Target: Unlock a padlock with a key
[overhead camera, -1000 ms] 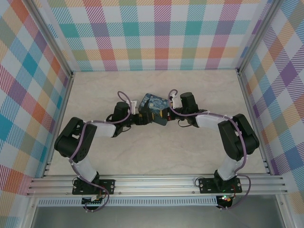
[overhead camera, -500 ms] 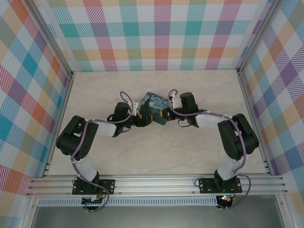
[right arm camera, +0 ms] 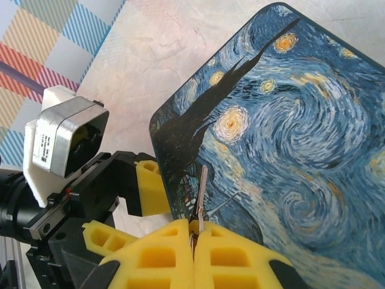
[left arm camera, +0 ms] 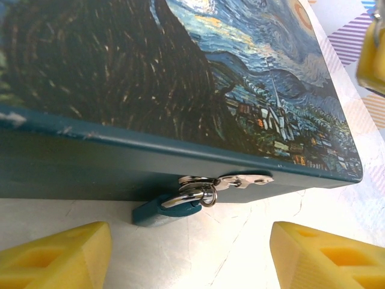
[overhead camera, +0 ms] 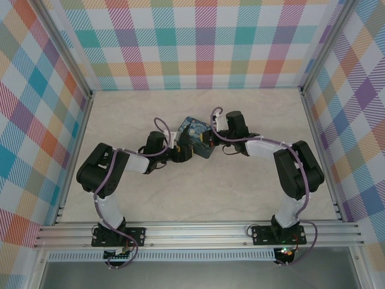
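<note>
The padlock (left arm camera: 157, 212) hangs from the side wall of a dark blue tin (right arm camera: 289, 138) whose lid carries a swirling starry-night painting. The tin sits turned at an angle near the middle of the pale marbled worktop (overhead camera: 240, 192), between the two arms. In the left wrist view the padlock's silver shackle (left arm camera: 180, 200) passes through the ring of a small metal hasp (left arm camera: 243, 179) at the lid's edge. Its blue body lies low at the foot of that wall, and it seems to rest on the worktop. This is the tin's near-left side, the one that faces the left arm. The left gripper (left arm camera: 189, 248) points straight at this wall with its jaws apart. One yellow fingertip (left arm camera: 57, 256) is left of the padlock and the other is right of it, and neither touches the padlock or the tin. The right gripper (right arm camera: 194, 233) comes in from the right and is held above the lid. Its yellow fingers are pressed together on the key (right arm camera: 203, 192), a thin greyish sliver that sticks out from between the tips. From the right wrist, the key lies over the dark cypress part of the painting, close to the lid edge nearest the left arm. One yellow finger of the left gripper sits just beyond that edge. Whether the key's tip touches the lid cannot be told.
</note>
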`<state>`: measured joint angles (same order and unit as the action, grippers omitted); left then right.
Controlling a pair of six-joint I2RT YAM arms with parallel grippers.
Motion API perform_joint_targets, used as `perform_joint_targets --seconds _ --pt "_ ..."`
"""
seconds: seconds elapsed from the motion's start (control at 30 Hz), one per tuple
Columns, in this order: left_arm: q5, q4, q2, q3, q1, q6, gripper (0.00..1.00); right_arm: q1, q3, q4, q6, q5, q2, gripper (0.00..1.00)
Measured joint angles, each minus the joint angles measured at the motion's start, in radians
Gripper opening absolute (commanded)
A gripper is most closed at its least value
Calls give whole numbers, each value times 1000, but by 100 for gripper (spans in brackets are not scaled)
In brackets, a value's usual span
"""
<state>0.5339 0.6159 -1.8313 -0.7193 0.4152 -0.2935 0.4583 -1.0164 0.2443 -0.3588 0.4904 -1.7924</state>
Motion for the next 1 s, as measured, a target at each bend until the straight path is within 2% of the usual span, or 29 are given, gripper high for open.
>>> perform_joint_targets --seconds 0.37,0.7,1.0 --pt "4 13 -15 -2 0 27 70 0 -25 -59 -8 -16 -32 0" --pt "24 32 -48 -19 0 55 59 0 -26 -60 -23 -19 -33 0" --pt "42 71 -76 -26 -2 91 58 0 -26 -60 -23 -19 -33 0"
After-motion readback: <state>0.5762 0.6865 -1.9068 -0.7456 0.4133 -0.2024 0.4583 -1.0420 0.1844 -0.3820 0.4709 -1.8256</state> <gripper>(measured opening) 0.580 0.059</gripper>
